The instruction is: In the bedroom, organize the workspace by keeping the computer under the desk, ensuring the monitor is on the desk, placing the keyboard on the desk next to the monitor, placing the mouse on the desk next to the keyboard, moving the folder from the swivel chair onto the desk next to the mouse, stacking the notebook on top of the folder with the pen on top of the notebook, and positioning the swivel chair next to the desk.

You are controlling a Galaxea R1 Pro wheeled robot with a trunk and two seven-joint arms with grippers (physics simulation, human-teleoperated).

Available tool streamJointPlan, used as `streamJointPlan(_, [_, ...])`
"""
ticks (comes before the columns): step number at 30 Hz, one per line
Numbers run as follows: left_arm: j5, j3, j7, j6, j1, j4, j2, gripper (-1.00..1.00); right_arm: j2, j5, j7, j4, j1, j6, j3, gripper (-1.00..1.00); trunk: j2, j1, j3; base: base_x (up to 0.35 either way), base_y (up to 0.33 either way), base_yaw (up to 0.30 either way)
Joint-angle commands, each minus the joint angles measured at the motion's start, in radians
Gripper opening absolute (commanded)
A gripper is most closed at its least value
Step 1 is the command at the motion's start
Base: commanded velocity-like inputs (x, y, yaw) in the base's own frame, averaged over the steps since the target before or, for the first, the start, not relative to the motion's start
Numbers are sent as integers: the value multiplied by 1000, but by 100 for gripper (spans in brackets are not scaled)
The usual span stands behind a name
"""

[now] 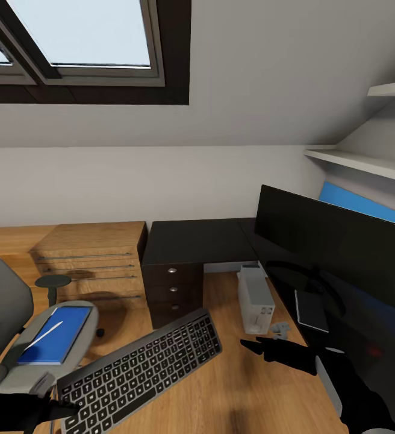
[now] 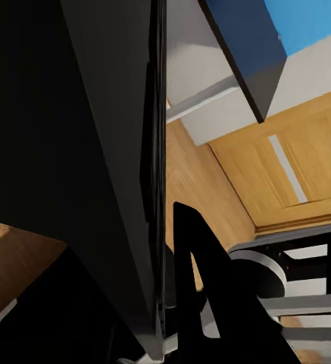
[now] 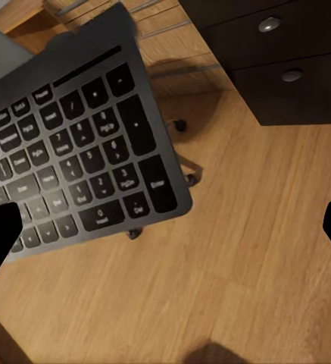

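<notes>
My left gripper (image 1: pixel 64 408) is shut on the lower corner of the black keyboard (image 1: pixel 143 367), which hangs tilted over the wooden floor; the keyboard (image 3: pixel 74 159) also shows under my open right gripper (image 3: pixel 165 235). That right gripper (image 1: pixel 261 348) hovers beside the desk's front edge. The monitor (image 1: pixel 342 253) stands on the black desk (image 1: pixel 191 241) with the dark notebook (image 1: pixel 312 310) lying by its stand. The grey computer (image 1: pixel 255 298) sits on the floor at the desk's edge. On the swivel chair (image 1: pixel 5 307) lies the blue folder (image 1: pixel 59 337) with the pen (image 1: pixel 44 336) on it.
Black drawers (image 1: pixel 173 289) sit under the desk's left end, with a low wooden chest of drawers beside them. A small grey object (image 1: pixel 280 328), perhaps the mouse, lies by the computer. White wall shelves (image 1: pixel 366 163) hang above the monitor.
</notes>
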Motion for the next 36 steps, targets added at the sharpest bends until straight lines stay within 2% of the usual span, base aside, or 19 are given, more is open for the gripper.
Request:
streamJointPlan(1, [8, -7, 1, 2, -2, 0, 2, -100, 0, -8, 1, 0, -1, 9, -1, 100, -2, 1, -2, 0, 0, 0])
streamJointPlan(7, [8, -6, -6, -19, -2, -1, 1, -100, -1, -9, 11, -1, -1, 10, 0, 100, -2, 1, -2, 0, 0, 0])
streamJointPlan(14, [7, -6, -49, -25, -2, -2, 1, -100, -1, -9, 15, -1, -1, 10, 2, 100, -2, 1, -2, 0, 0, 0])
streamJointPlan(27, [-4, -13, -57, -25, -2, -32, -5, -100, -1, -7, 34, -1, -1, 9, 2, 100, -2, 1, -2, 0, 0, 0])
streamJointPlan(36, [-22, -15, -57, -25, -2, -46, -31, -100, -1, -6, 36, -1, -1, 9, 2, 100, -2, 1, -2, 0, 0, 0])
